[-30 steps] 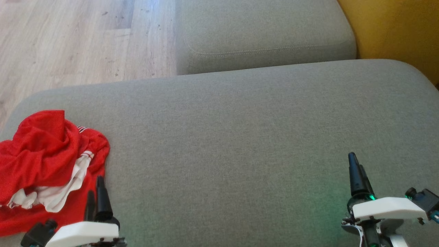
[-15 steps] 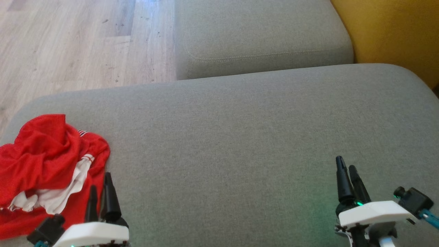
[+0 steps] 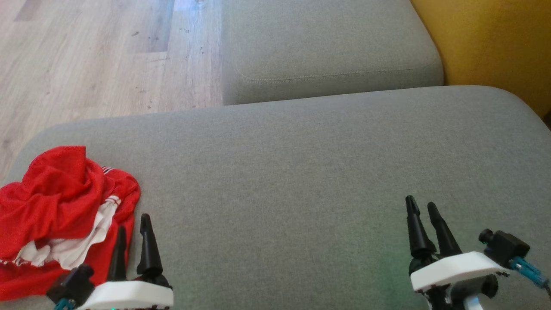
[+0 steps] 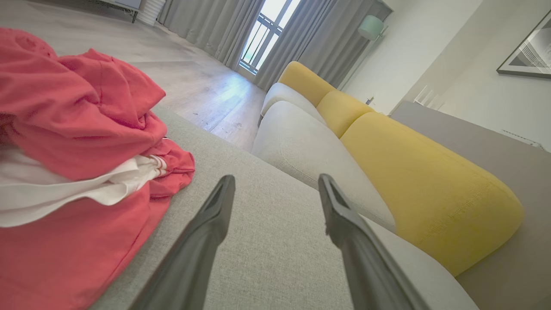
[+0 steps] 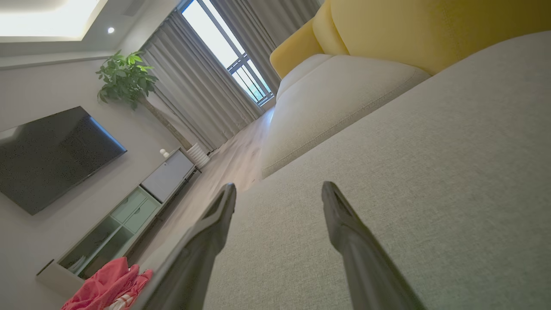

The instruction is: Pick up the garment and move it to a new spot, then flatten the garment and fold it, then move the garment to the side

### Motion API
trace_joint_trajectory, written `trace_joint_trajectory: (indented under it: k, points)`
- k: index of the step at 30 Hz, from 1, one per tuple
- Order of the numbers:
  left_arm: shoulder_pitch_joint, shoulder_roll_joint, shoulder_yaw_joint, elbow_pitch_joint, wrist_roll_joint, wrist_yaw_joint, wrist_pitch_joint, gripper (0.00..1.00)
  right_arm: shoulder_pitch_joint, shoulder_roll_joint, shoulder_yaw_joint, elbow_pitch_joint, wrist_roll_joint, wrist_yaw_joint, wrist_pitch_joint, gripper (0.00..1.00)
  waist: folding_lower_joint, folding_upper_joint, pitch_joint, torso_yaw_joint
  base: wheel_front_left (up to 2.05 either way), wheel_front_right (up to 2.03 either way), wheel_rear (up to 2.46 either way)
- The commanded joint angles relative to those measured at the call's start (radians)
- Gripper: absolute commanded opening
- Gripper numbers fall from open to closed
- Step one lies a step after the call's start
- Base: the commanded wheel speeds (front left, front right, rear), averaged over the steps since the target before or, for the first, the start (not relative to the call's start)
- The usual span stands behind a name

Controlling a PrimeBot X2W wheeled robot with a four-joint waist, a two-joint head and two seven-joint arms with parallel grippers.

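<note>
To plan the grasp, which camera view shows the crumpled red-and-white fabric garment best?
The head view: nearly the whole crumpled red-and-white fabric garment shows. The left wrist view crops it close; the right wrist view shows it small, at the edge.

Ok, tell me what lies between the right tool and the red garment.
In the head view, mostly bare grey cushion separates the right tool from the garment; the left tool stands at the garment's edge.

Garments: one red garment (image 3: 56, 202) is lying just left of the left gripper (image 3: 133, 221).
Grippers: two are hovering, left gripper and right gripper (image 3: 421, 201).
Seat cushions (image 3: 301, 172): two grey ones are lying under and ahead of both grippers.
</note>
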State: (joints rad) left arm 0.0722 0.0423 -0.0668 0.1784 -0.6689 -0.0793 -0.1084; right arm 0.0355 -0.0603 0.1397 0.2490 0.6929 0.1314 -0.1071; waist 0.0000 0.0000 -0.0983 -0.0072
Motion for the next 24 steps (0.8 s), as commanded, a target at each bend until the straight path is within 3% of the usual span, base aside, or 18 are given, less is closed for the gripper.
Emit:
trace_joint_trajectory:
  k: [1, 24]
  points:
    - [-0.018, 0.006, 0.010, -0.043, 0.035, 0.003, -0.016, 1.00, -0.029, -0.016, 0.026, -0.040, -0.035, 0.000, -0.018, 1.00, 0.0000, 0.0000, -0.002, 0.000, 0.00, 0.00, 0.00]
    - [0.007, 0.007, -0.012, -0.019, 0.315, 0.017, -0.081, 1.00, -0.026, -0.012, 0.086, 0.012, -0.323, -0.001, -0.083, 1.00, 0.0000, 0.0000, -0.044, 0.000, 0.00, 0.00, 0.00]
